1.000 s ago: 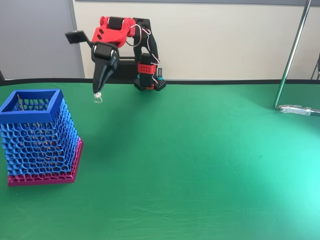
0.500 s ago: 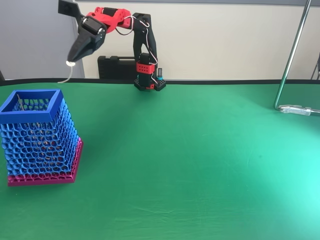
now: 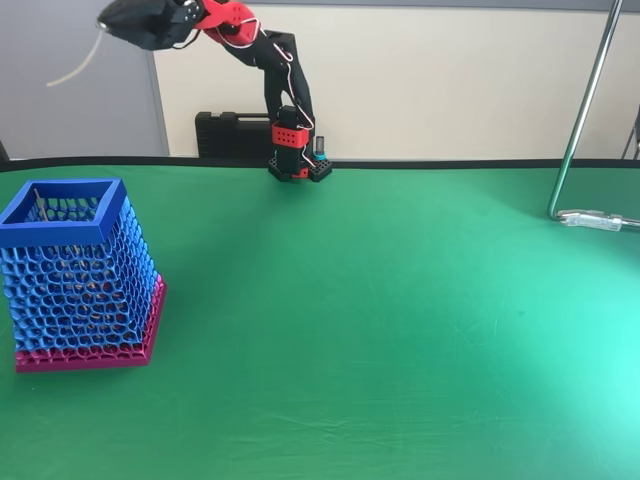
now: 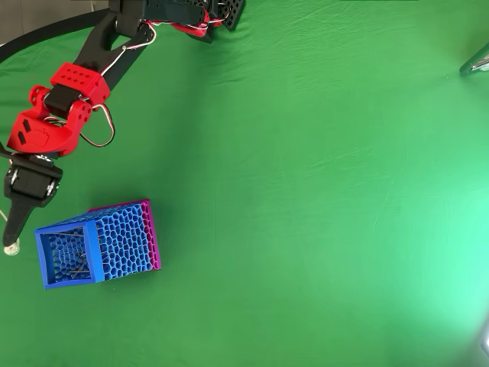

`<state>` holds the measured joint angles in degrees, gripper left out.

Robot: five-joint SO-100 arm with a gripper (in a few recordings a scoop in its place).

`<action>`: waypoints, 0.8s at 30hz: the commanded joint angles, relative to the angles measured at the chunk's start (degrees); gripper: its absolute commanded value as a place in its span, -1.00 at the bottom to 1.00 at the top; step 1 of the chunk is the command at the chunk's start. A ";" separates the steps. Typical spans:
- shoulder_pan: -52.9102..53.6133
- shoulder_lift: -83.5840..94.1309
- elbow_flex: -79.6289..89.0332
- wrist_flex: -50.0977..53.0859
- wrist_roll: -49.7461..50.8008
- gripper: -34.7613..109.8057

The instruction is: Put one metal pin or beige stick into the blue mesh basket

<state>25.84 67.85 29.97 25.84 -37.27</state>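
Fixed view, gripper (image 3: 103,23): raised high at the top left, pointing left, jaws closed on the pin's near end.
Fixed view, pin (image 3: 75,63): thin, pale and curved, it trails left and down from the fingertips, in the air.
Fixed view, blue mesh basket (image 3: 62,226): upright on the green table (image 3: 400,320), well below the gripper and a little to its left.
Overhead view, gripper (image 4: 11,243): its tip sits at the left picture edge, just left of the basket's rim (image 4: 38,256), pointing down the picture; jaws pinched together.
Overhead view, pin: too thin to make out past the tip.
Overhead view, basket's inside: a few thin dark sticks lie at the bottom.
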 commanded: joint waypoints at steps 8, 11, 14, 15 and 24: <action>2.02 -10.99 -14.59 1.85 2.81 -0.52; 2.02 -14.24 -15.82 1.58 4.31 -0.52; 1.85 -16.52 -15.82 -0.26 6.15 -0.52; 1.76 -16.96 -15.82 -0.62 6.86 -0.52; 0.35 -18.81 -14.24 -7.12 11.16 -0.52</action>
<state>26.81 48.52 16.52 20.48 -27.25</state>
